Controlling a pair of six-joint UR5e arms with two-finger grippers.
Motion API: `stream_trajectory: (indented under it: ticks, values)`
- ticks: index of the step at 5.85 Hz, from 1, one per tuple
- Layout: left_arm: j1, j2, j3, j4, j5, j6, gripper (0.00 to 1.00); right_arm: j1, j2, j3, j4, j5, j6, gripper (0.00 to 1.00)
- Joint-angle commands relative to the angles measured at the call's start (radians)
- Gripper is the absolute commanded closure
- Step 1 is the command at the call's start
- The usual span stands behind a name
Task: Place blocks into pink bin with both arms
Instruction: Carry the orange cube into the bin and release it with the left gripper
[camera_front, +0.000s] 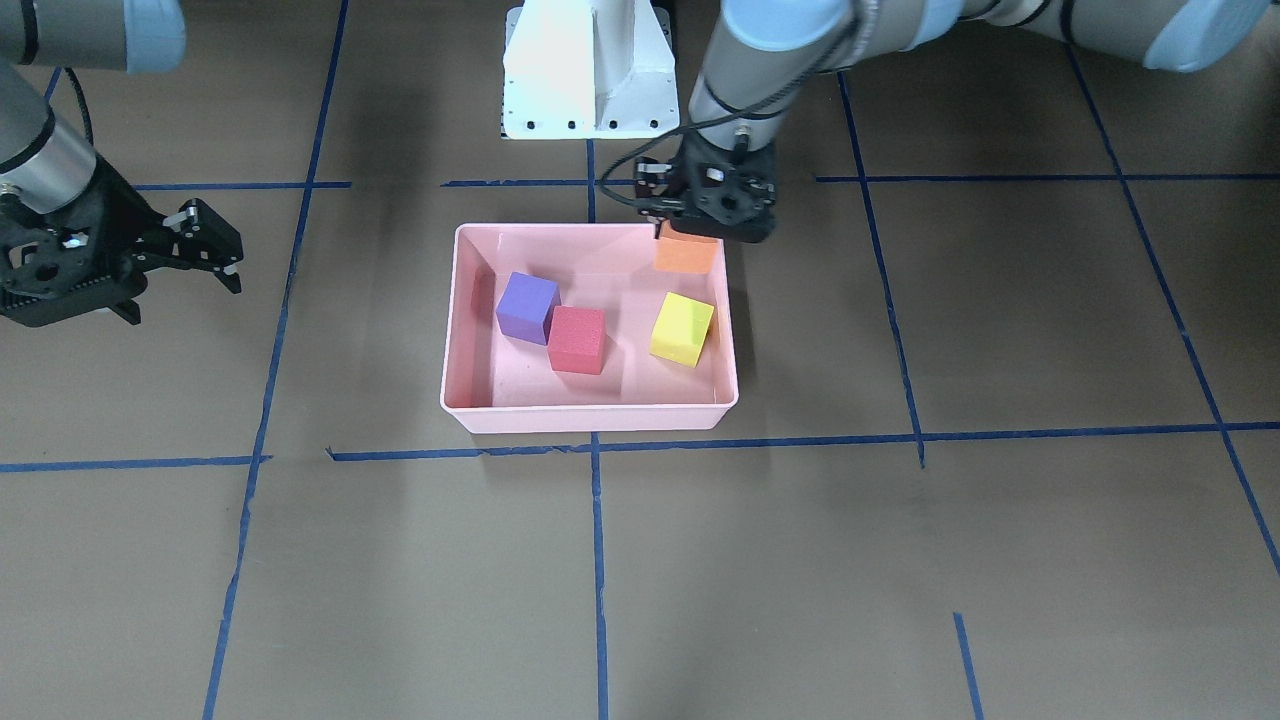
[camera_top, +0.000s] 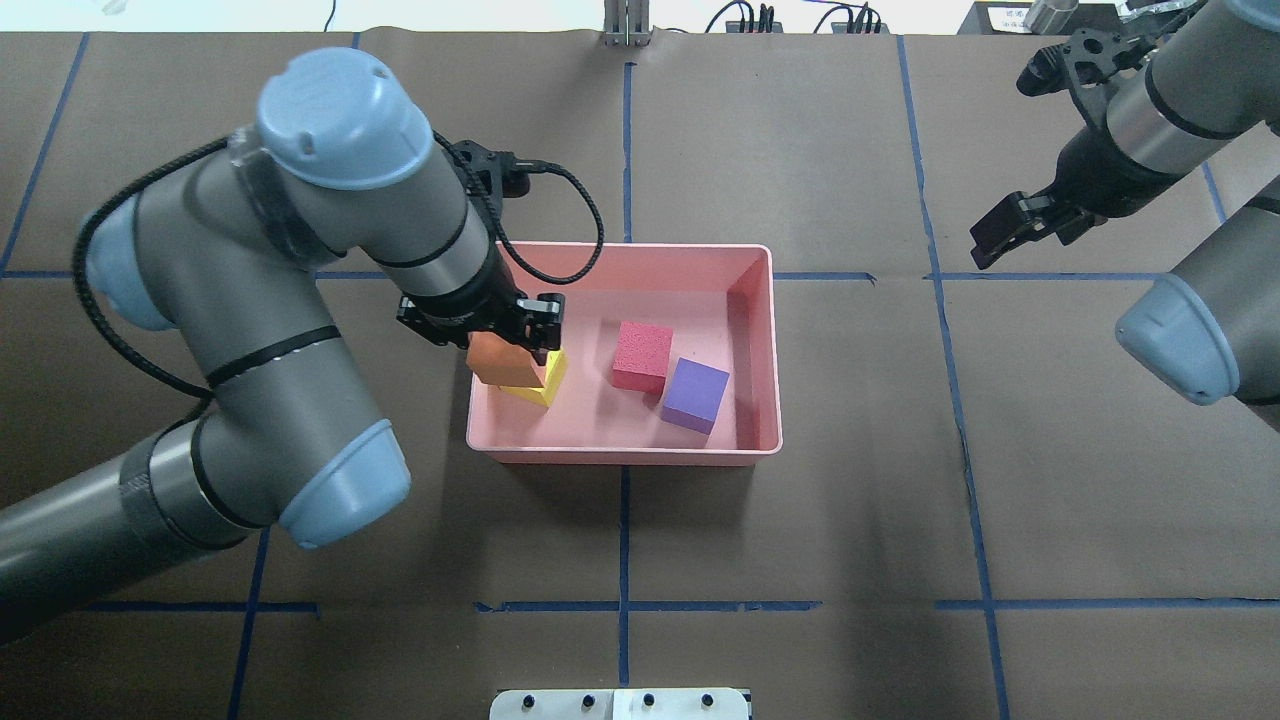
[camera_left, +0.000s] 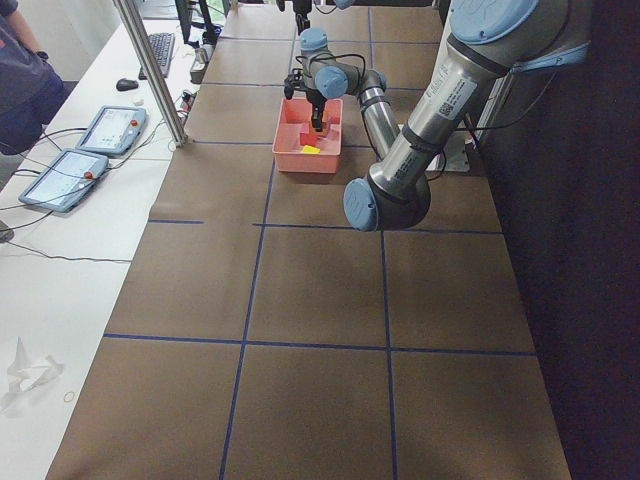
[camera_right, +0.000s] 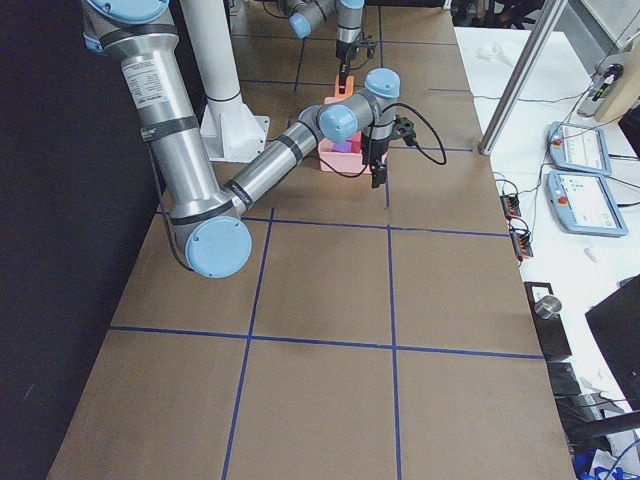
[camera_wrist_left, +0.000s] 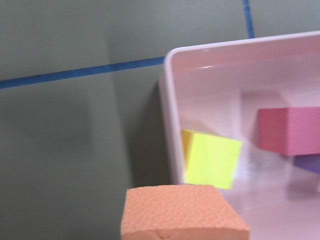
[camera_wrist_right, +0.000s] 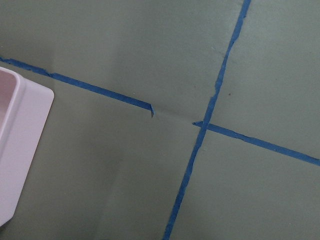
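Observation:
The pink bin (camera_front: 590, 415) sits mid-table. Inside it lie the purple block (camera_front: 527, 307), the red block (camera_front: 577, 340) touching it, and the yellow-green block (camera_front: 682, 328). My left gripper (camera_front: 700, 232) is shut on the orange block (camera_front: 686, 252) and holds it above the bin's corner nearest the robot, close to the rim. In the overhead view the orange block (camera_top: 503, 362) overlaps the yellow-green one (camera_top: 545, 385). The left wrist view shows the orange block (camera_wrist_left: 185, 212) above the bin's rim (camera_wrist_left: 167, 125). My right gripper (camera_front: 185, 295) is open and empty, well off to the bin's side.
The white pedestal base (camera_front: 590, 70) stands just behind the bin. Blue tape lines (camera_front: 597, 560) grid the brown table. Tablets (camera_left: 110, 130) and a person are on the side bench. A bin corner (camera_wrist_right: 20, 150) shows in the right wrist view.

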Motion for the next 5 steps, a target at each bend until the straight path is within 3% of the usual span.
stream_trajectory:
  ticks: [1, 2, 4, 5]
  values:
    - [0.052, -0.094, 0.105, 0.002, 0.054, -0.082, 0.18, 0.038, -0.045, 0.002, 0.002, 0.013, -0.078, 0.00]
    - [0.051, -0.088, 0.096, 0.002, 0.051, -0.081, 0.00, 0.040, -0.050, 0.004, 0.002, 0.016, -0.079, 0.00]
    - [0.043, -0.015, 0.026, 0.003, 0.045, -0.041, 0.00, 0.063, -0.105, 0.025, 0.002, 0.016, -0.130, 0.00]
    - [0.011, 0.072, -0.042, 0.003, 0.042, 0.053, 0.00, 0.110, -0.177, 0.045, 0.002, 0.019, -0.220, 0.00]
